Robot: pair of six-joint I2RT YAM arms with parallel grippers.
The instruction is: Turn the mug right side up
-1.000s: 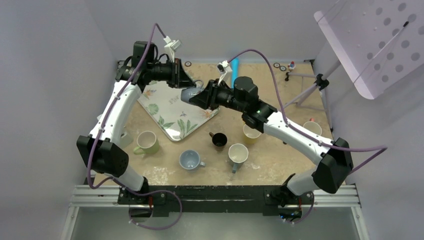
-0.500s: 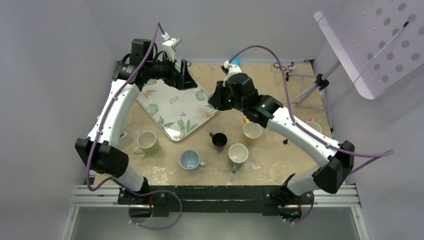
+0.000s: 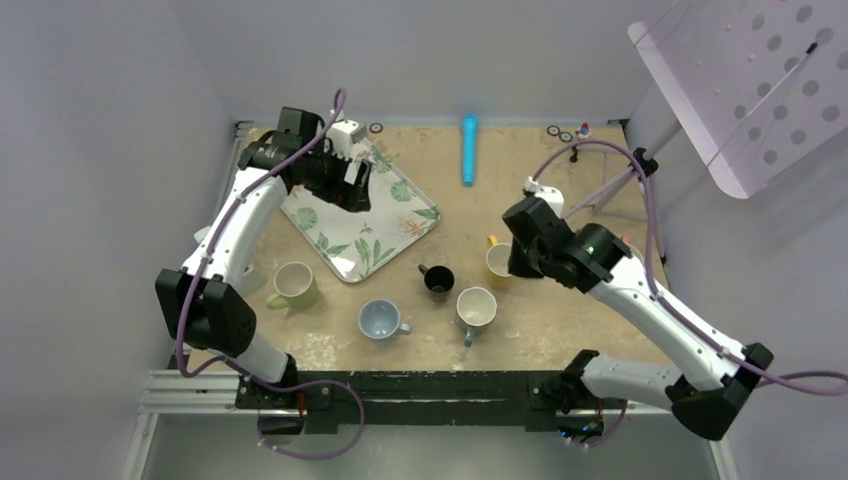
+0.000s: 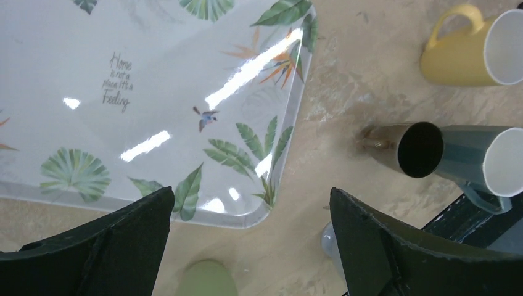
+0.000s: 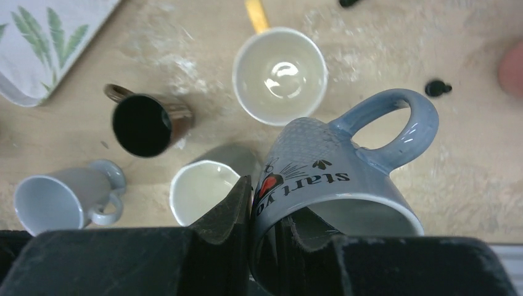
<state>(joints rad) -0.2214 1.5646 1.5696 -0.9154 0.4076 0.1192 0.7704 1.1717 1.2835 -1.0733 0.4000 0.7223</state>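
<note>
Beige tabletop [image 3: 430,150], far left: a leaf-print tray [image 3: 385,215] is hovered over by the left pincer [image 4: 250,194], spread wide and empty. Right of centre, the grey-blue ceramic mug [image 5: 333,166] is held aloft, tilted, mouth toward the wrist. The right pincer [image 5: 265,216] is clenched on its rim only, one finger inside.

Risk: w/ so thin a pinch, the mug could be swung or dropped onto the yellow mug [image 5: 279,74] or grey cup [image 5: 200,191] beneath.

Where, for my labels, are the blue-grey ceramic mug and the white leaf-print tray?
blue-grey ceramic mug [image 5: 314,154], right wrist view, textured outer wall
white leaf-print tray [image 4: 172,80], left wrist view, bare glossy surface
</note>
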